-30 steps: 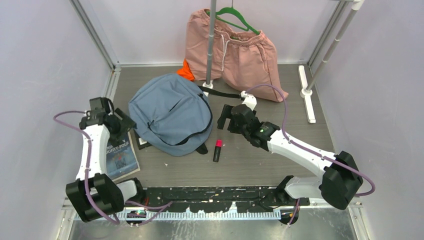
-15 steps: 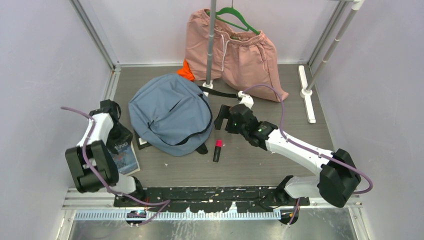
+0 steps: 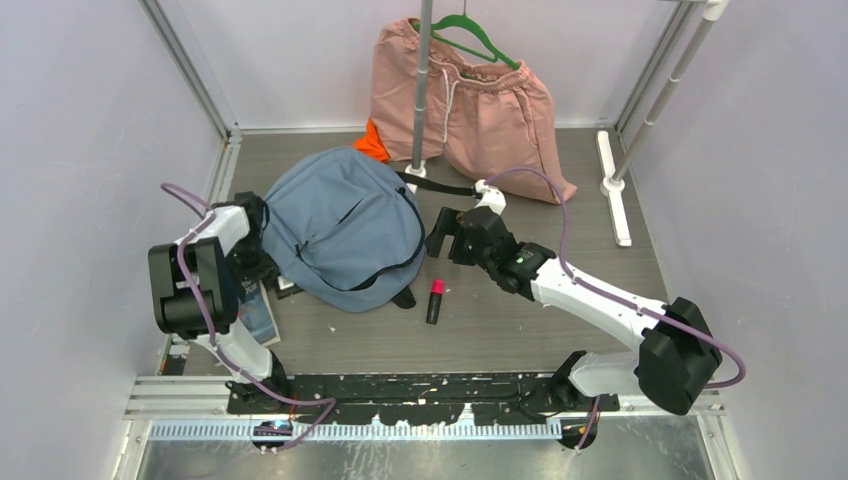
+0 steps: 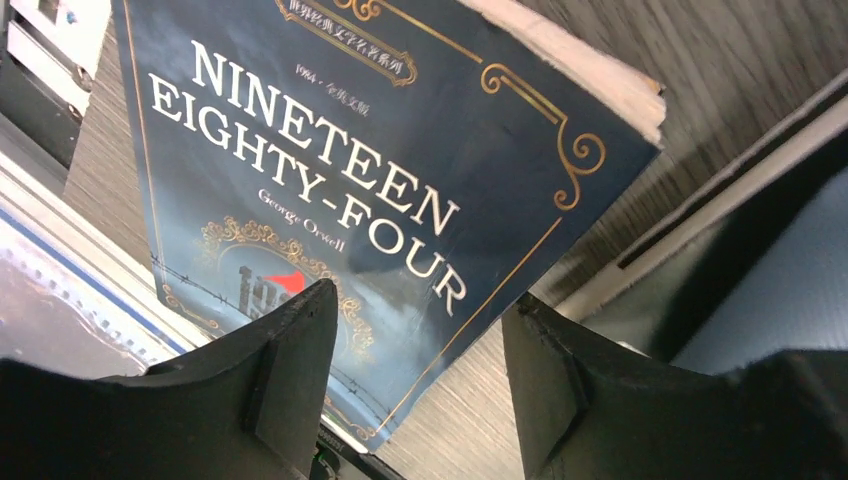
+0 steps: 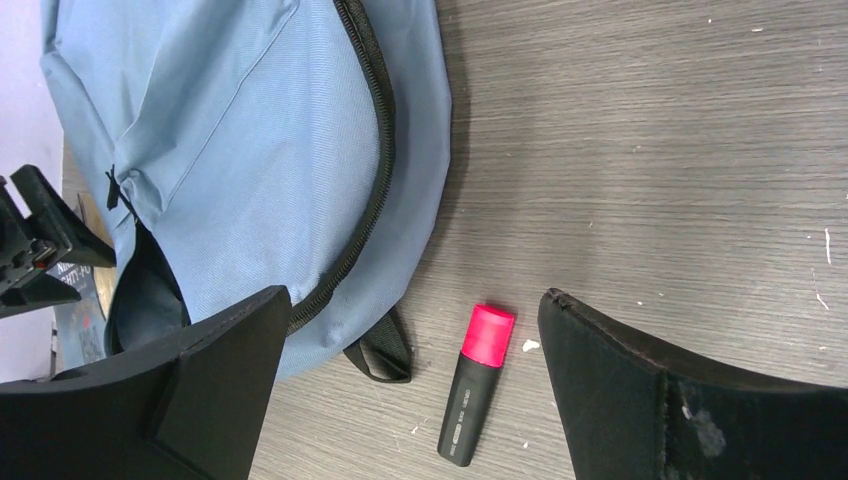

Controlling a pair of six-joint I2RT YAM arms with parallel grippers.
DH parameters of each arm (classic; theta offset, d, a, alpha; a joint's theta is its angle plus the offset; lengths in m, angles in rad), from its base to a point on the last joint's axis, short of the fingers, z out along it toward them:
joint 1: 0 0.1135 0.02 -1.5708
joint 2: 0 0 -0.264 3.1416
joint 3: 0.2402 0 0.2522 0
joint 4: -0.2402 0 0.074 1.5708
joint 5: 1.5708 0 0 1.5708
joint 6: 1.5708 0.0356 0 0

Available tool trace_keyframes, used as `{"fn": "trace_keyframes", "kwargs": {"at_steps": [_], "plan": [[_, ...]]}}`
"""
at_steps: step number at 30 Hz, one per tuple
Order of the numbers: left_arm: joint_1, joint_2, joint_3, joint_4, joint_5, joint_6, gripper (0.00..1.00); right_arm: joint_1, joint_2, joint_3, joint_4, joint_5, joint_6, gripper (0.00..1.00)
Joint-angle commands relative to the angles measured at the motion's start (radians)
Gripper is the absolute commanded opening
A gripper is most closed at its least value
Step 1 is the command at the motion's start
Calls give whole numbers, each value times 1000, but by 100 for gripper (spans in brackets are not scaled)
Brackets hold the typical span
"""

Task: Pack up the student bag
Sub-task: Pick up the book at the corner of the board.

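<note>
Grey wood-look table (image 3: 520, 330) boxed in by pale lilac walls, that's my workspace. The backpack (image 3: 335, 225) lies flat left of centre in the top view, with pink shorts (image 3: 470, 100) hanging behind it at the top.

I reckon I'm at the gather-the-stuff stage, since nothing looks packed yet. My left gripper (image 4: 420, 305) is down over the paperback (image 4: 330, 180) by the backpack's left edge. Its fingers are spread either side of the lower corner, not pinching anything I can see. My right gripper (image 5: 415, 300) hangs wide open above the pink-capped highlighter (image 5: 475, 385), just right of the backpack.

Next up I'd need a finger under that flat cover, which is fiddly. I also can't tell if the zip is open enough to take a book.
</note>
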Motion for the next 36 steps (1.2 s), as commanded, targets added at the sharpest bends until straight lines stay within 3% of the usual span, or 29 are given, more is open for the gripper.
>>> {"fn": "trace_keyframes", "kwargs": {"at_steps": [1, 8, 11, 14, 19, 20, 32, 36], "plan": [[-3, 38, 43, -54, -146, -55, 60, 0, -5, 15, 57, -12, 2, 100], [-2, 128, 41, -56, -194, -105, 53, 0, 5, 21, 71, -24, -3, 100], [0, 156, 16, -14, -144, -119, 40, 0, -9, 22, 62, -21, -12, 100], [0, 151, -1, 17, -120, -114, 18, 0, -23, 19, 46, -7, -24, 100], [-2, 76, 2, 26, -56, -68, 8, 0, -3, 34, 32, -9, -36, 100], [-2, 48, 4, 28, -32, -56, 1, 0, 5, 38, 32, -12, -34, 100], [-1, -414, -45, 77, 179, 156, 0, 1, 57, 69, 23, -26, -21, 98], [-2, -519, -27, 13, 157, 192, 0, 0, 64, 77, 18, -36, -19, 98]]}}
